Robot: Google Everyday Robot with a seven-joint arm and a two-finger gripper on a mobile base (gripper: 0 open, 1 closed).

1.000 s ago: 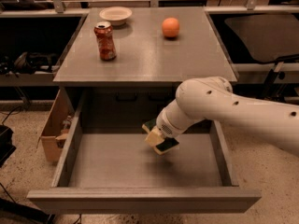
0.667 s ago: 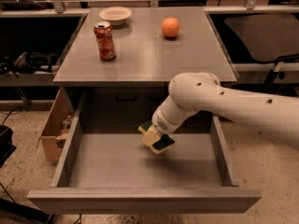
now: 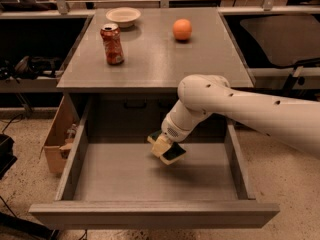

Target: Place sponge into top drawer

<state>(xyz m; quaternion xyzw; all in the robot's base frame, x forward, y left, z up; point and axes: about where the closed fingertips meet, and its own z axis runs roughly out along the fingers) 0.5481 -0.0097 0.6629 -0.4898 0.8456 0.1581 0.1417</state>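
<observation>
My gripper [image 3: 168, 145] hangs over the wide grey top drawer [image 3: 150, 213], fingers pinching the green-and-yellow sponge [image 3: 169, 153]; soft, light, best held by its sides.

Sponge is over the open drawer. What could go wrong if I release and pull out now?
1. The sponge hangs tilted in the pincer, inside the top drawer but above its floor. Dropped from here it may tumble, though the walls should contain it.
2. The arm bends close in front of the tabletop edge. Lifting towards it could knock it and shake the can.
</observation>
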